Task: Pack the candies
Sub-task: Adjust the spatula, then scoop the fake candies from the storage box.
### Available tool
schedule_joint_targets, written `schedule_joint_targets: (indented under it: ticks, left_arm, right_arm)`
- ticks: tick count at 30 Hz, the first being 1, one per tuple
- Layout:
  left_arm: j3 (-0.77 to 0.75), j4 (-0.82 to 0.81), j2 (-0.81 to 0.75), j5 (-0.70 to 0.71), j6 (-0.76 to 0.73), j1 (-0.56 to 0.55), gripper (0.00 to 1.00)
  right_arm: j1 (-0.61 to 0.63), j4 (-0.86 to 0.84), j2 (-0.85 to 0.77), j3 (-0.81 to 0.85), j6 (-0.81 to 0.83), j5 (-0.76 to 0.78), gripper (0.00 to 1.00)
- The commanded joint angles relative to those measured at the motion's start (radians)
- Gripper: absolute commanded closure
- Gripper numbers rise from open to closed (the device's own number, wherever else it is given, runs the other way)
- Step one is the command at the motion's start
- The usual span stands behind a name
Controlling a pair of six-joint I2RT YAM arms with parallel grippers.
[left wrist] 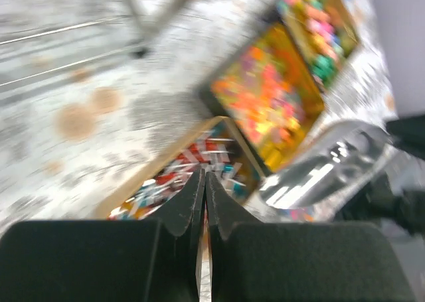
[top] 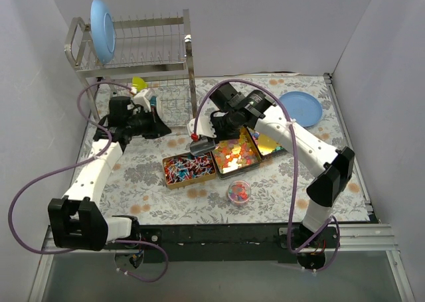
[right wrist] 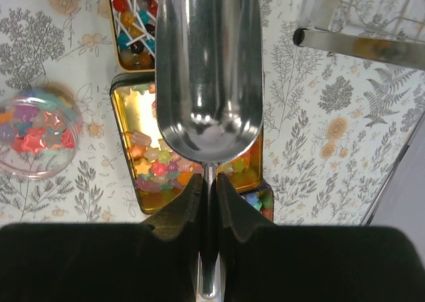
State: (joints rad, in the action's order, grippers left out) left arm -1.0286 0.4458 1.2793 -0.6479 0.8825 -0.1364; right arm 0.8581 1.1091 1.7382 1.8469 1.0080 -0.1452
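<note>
The right end effector (right wrist: 207, 186) grips the handle of an empty scoop (right wrist: 207, 70) above the candies (right wrist: 156, 169) in a tray (right wrist: 126, 109) midway between the bench's side edges. The left end effector (left wrist: 204, 182) looks pinched together, seemingly empty; its view is blurred.

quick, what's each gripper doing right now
Left gripper: closed, nothing visibly held.
Right gripper: closed on the handle of the empty metal scoop.
</note>
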Motion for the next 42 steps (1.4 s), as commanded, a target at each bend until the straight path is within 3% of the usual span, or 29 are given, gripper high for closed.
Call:
schedule_joint_targets:
  ticks: [1, 5, 9, 14, 27, 37, 42]
  left_arm:
    - [-0.008, 0.215, -0.089, 0.257, 0.016, 0.121, 1.0]
    - [0.074, 0.287, -0.097, 0.277, 0.091, 0.247, 1.0]
    - [0.177, 0.3, -0.061, 0.152, 0.171, 0.258, 1.0]
    - [0.31, 0.22, -0.066, 0.114, 0.254, 0.258, 1.0]
    - [0.36, 0.148, 0.158, 0.014, 0.265, 0.258, 1.0]
    - [0.389, 0.085, 0.233, -0.052, 0.283, 0.201, 1.0]
    - [0.397, 0.068, 0.232, -0.052, 0.291, 0.19, 1.0]
  right_arm:
    - [0.036, 0.145, 0.098, 0.118, 0.082, 0.028, 0.99]
    - [0.074, 0.199, 0.184, 0.19, 0.121, 0.102, 0.99]
    - [0.104, 0.199, 0.211, 0.157, 0.155, 0.211, 0.99]
    - [0.127, 0.199, 0.247, 0.143, 0.17, 0.303, 0.99]
    - [0.251, 0.198, 0.389, 0.228, 0.201, 0.575, 0.99]
    - [0.262, 0.198, 0.498, 0.278, 0.057, 0.526, 0.99]
    - [0.257, 0.196, 0.501, 0.223, -0.02, 0.472, 0.99]
